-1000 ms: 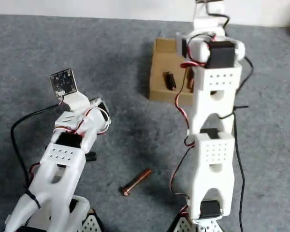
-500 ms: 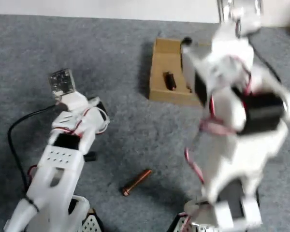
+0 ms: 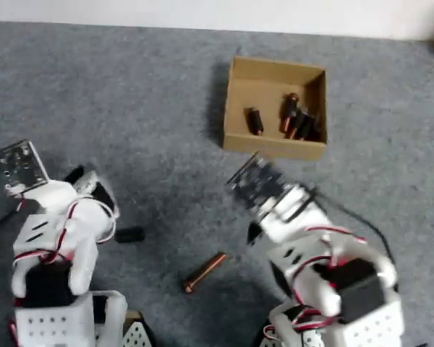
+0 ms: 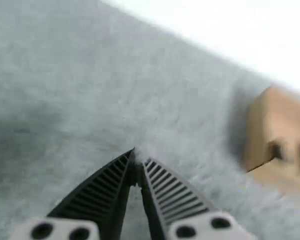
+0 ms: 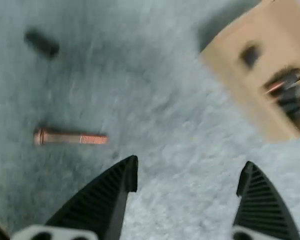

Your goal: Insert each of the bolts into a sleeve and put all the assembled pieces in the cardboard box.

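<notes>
A copper bolt lies loose on the grey carpet between the two arms, with a black sleeve a little to its left. The cardboard box stands farther back and holds several assembled pieces. My left gripper is shut and empty, high over bare carpet at the left. My right gripper is open and empty, hovering just short of the bolt, with the sleeve beyond it and the box off to one side.
The left arm and the right arm are both drawn in near the table's front edge. Grey carpet stretches between them and the box. A pale wall borders the far side.
The right arm swung back from over the box to the front right, uncovering the box. The left arm pulled back and to the left. Bolt and sleeve stayed put.
</notes>
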You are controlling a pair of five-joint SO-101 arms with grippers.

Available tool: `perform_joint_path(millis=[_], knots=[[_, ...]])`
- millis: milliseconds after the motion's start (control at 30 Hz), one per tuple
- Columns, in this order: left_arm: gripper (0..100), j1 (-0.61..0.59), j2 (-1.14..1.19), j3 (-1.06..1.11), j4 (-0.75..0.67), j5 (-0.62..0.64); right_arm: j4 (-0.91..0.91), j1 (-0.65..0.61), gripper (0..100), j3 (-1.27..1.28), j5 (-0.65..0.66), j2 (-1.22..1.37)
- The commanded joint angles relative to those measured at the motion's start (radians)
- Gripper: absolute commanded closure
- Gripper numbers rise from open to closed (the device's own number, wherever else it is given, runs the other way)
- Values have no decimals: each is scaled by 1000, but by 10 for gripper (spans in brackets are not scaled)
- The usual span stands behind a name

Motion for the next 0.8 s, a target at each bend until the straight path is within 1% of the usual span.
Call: perform_joint_path(millis=[0, 67, 100, 167, 233, 367, 433, 533, 767], knots=[[994, 27, -4, 156, -115, -57, -74, -27, 701, 219, 23, -82], [991, 105, 5, 232, -155, -64, -97, -24, 701, 285, 21, -111], [990, 142, 5, 254, -160, -98, -99, -22, 701, 289, 21, -124], [990, 225, 15, 259, -157, -227, -99, -22, 701, 275, 12, -143], [990, 312, 19, 254, -97, -295, -104, -10, 701, 269, -29, -154], [990, 476, 22, 183, 118, -382, -122, 77, 701, 277, -38, -156], [991, 555, 22, 145, 199, -385, -136, 120, 701, 278, -40, -156], [993, 641, 22, 99, 258, -385, -140, 153, 701, 278, -40, -156], [992, 858, 22, 124, 264, -385, -142, 154, 701, 275, -60, -156]])
